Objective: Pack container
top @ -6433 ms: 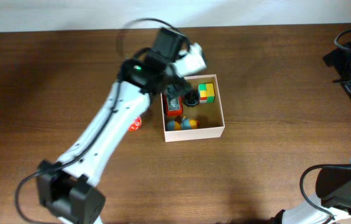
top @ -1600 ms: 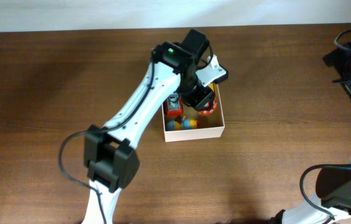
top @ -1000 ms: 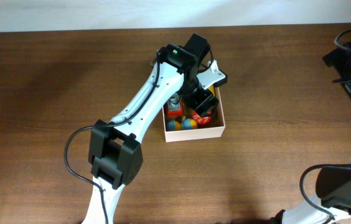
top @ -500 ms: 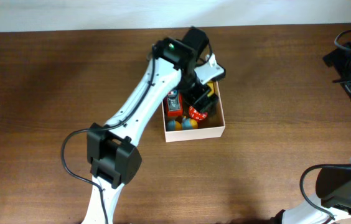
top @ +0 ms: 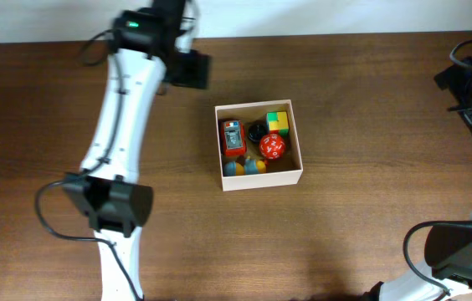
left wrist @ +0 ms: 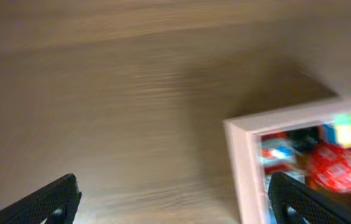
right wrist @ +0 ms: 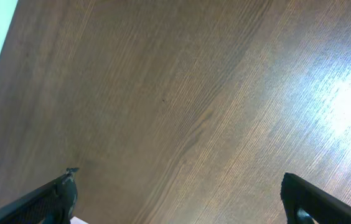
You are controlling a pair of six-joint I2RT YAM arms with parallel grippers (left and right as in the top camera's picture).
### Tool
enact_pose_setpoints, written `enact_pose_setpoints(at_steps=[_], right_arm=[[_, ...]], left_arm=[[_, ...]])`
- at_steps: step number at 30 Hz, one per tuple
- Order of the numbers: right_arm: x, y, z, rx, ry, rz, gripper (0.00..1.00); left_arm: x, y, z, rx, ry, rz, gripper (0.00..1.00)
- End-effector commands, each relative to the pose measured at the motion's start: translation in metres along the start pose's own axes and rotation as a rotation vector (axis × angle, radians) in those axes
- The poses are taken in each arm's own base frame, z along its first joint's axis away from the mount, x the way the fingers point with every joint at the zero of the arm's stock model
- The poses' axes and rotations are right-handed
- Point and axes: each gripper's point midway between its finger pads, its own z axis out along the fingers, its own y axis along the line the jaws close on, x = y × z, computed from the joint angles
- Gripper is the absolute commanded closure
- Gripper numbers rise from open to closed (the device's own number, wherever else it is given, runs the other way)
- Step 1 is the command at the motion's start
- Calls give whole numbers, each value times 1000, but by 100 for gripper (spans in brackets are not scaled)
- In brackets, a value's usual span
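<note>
Though dark, glossy table (top: 370,209) around container (top: 261,179)

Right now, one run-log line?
white-walled square cardboard container: red polyhedral die inside | left gripper: open, empty, clear of container | right gripper: open, empty

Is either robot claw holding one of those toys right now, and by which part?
Nothing. The left gripper and right gripper are both open, with empty space between their fingers; the toys lie in the container.
</note>
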Motion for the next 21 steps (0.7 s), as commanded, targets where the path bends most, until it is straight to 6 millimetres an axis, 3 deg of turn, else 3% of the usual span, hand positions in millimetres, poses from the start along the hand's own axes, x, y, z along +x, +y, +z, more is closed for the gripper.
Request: enact_pose_setpoints(at_steps=[1,7,17,21], right_arm=[[-2,-1,1,4,-1,11,1],[-2,-1,1,4,-1,11,1],[-2,-1,1,4,-1,11,1],[-2,-1,1,4,-1,11,1]], left_arm=[[1,55,-11,-72,-5,-231,1],[11,86,-12,-101,31,-287,1],[11,91,-12,-104,30,-297,1],[29,95,-14,-138,103,-289,1]])
